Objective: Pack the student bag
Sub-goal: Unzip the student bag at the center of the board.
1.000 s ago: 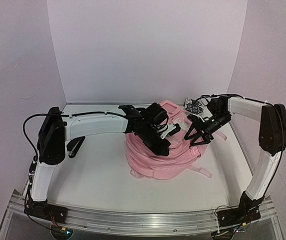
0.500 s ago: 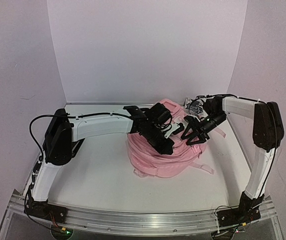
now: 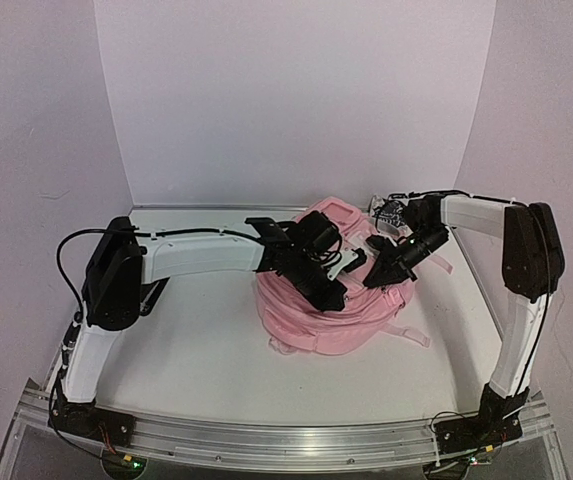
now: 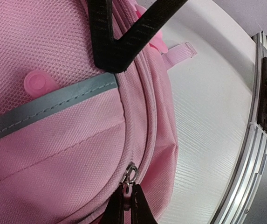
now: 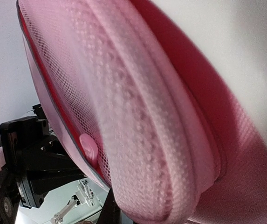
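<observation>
The pink student bag (image 3: 328, 322) lies in the middle of the table. My left gripper (image 3: 337, 297) rests on its near-left side. In the left wrist view the gripper (image 4: 126, 201) is shut on the pink tab of a metal zip pull (image 4: 131, 174). My right gripper (image 3: 379, 277) comes in from the right. The left wrist view shows it as a black V (image 4: 114, 65) pinched shut at the edge of a padded strap by the grey reflective strip (image 4: 49, 101). That padded strap (image 5: 142, 126) fills the right wrist view, where only one dark finger (image 5: 109, 211) shows.
A small black-and-white patterned item (image 3: 390, 211) lies at the back right by the wall. A black object (image 3: 152, 294) sits on the table under the left arm. White walls close in the back and both sides. A metal rail (image 3: 286, 442) runs along the near edge.
The right gripper has gone from wide open to shut on the bag's strap. The left gripper has hardly moved, still holding the zip pull, and the bag has barely shifted.
</observation>
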Robot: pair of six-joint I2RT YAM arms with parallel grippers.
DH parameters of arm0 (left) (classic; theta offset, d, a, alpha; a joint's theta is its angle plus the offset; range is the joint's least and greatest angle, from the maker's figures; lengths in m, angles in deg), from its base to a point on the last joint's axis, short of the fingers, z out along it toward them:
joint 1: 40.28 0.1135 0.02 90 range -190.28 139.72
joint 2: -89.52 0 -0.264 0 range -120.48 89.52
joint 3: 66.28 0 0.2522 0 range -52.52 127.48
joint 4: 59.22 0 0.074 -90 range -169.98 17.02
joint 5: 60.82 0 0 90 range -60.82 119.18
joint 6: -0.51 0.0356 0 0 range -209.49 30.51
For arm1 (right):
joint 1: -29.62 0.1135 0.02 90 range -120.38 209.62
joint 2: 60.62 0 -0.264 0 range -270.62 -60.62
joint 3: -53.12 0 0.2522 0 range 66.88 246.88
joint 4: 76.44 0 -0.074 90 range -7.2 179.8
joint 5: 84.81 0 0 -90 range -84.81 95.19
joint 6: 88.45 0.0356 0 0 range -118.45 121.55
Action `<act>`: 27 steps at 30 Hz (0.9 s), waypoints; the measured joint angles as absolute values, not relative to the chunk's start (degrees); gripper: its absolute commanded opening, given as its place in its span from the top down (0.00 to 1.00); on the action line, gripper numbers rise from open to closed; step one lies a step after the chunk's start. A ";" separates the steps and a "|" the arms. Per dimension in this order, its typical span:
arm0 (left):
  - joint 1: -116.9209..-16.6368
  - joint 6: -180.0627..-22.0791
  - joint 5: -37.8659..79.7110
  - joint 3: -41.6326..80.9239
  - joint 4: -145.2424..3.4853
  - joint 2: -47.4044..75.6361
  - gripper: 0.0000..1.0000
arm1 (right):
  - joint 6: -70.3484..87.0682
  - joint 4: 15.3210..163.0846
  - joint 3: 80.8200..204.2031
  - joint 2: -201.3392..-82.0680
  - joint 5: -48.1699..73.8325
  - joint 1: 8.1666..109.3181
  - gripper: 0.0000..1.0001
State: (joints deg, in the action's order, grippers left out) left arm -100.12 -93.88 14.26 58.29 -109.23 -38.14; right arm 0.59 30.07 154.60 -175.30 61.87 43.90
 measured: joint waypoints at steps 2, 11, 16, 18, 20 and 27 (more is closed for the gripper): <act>-100.05 -94.00 14.72 56.51 -108.53 -37.01 1.00 | 0.55 30.15 154.60 -175.30 61.33 44.01 1.00; -92.99 -94.49 19.61 43.88 -109.08 -25.85 1.00 | -2.28 30.44 153.40 -174.41 56.70 43.59 1.00; -90.80 -94.39 22.05 40.56 -109.99 -21.58 1.00 | -5.93 29.21 153.66 -173.30 51.60 42.98 1.00; -92.89 -94.45 22.70 40.38 -110.66 -21.33 1.00 | -7.19 28.55 154.70 -173.26 48.40 44.28 1.00; -95.46 -94.75 23.21 40.38 -111.62 -21.33 1.00 | -8.13 27.55 156.43 -173.24 44.93 45.70 1.00; -101.52 -97.46 22.88 41.39 -115.04 -21.94 1.00 | -12.72 25.58 167.98 -178.32 34.92 49.08 1.00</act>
State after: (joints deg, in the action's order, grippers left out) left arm -101.52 -97.46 22.88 41.39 -115.04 -21.94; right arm -12.72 25.58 167.98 -178.32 34.92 49.08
